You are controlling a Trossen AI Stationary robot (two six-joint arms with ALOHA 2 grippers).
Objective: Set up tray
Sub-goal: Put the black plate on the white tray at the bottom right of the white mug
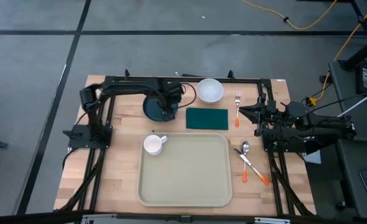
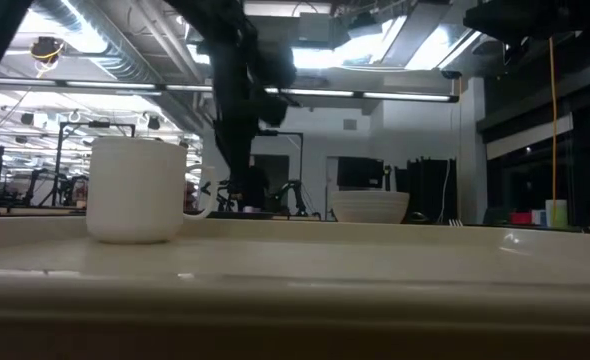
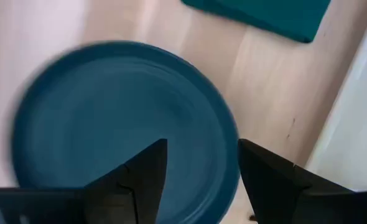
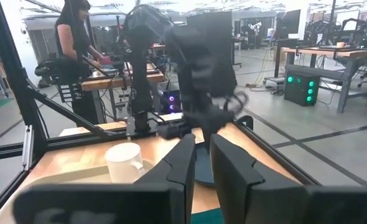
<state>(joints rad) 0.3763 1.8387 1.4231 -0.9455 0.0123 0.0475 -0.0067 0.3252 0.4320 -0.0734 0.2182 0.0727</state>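
Note:
The beige tray (image 1: 183, 180) lies at the table's near middle, and its rim (image 2: 295, 300) fills the low view's foreground. A white mug (image 1: 153, 144) (image 2: 135, 190) stands in its far left corner. A dark blue plate (image 1: 152, 109) (image 3: 109, 124) lies flat on the wood beyond the tray. My left gripper (image 1: 167, 106) (image 3: 202, 168) hangs open above the plate's edge on the tray's side. My right gripper (image 1: 257, 116) (image 4: 203, 162) waits shut at the table's right side, holding nothing.
A dark green napkin (image 1: 206, 118) lies beyond the tray, with a white bowl (image 1: 211, 90) (image 2: 370, 207) behind it. An orange-handled fork (image 1: 237, 109) lies right of the napkin. A spoon (image 1: 246, 148) and other orange-handled cutlery (image 1: 253, 171) lie right of the tray. A person (image 4: 78, 50) stands beyond the table.

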